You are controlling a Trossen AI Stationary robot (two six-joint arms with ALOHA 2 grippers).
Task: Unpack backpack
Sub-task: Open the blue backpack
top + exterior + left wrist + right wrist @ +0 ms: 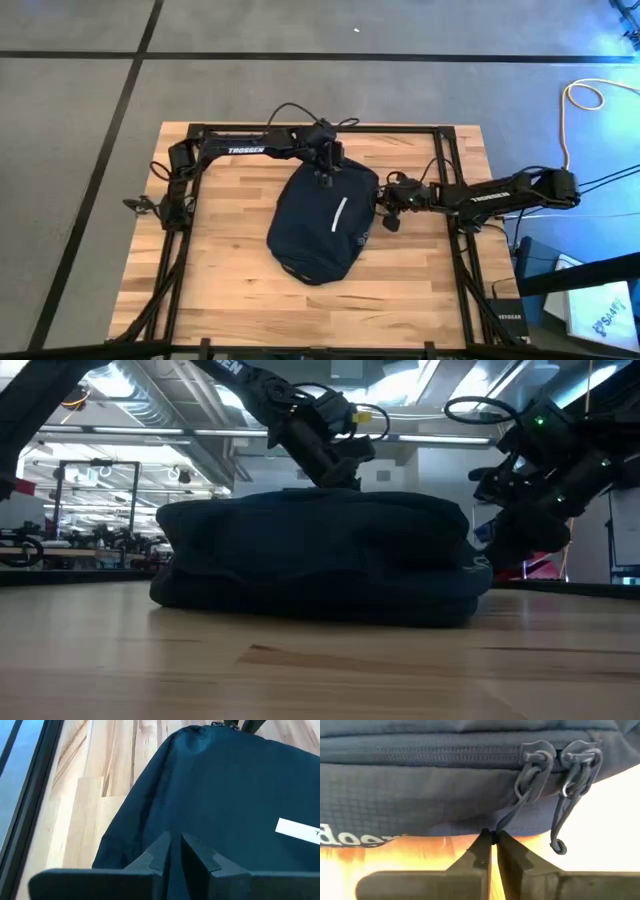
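The dark navy backpack (318, 232) lies flat on its back in the middle of the wooden table, its white stripe (340, 213) up. My left gripper (325, 180) stands at the pack's far end, pointing down onto its top (340, 478), fingers nearly together. My right gripper (382, 208) is at the pack's right side, close to the table (500, 548), shut on a zipper cord. Two zipper sliders (560, 757) sit side by side on the closed zipper; the second cord (559, 827) hangs free. My left gripper pinches the backpack's top fabric (176, 832) near its far end between its two fingertips, coming from above and pointing down. One layer or a fold, I cannot tell. The pack stays flat on the table. My right gripper pinches the thin pull cord (506, 820) of one zipper slider (536, 759) at its free end, right at the fingertips. The fingers come level from the table's right side. The cord runs slanting from the slider to the fingers, fairly straight.
Black frame rails (455, 190) run along the table's left, far and right edges. Bare wood (300, 310) lies on the near side of the pack. A red-edged object (540, 567) shows behind my right gripper in the low view.
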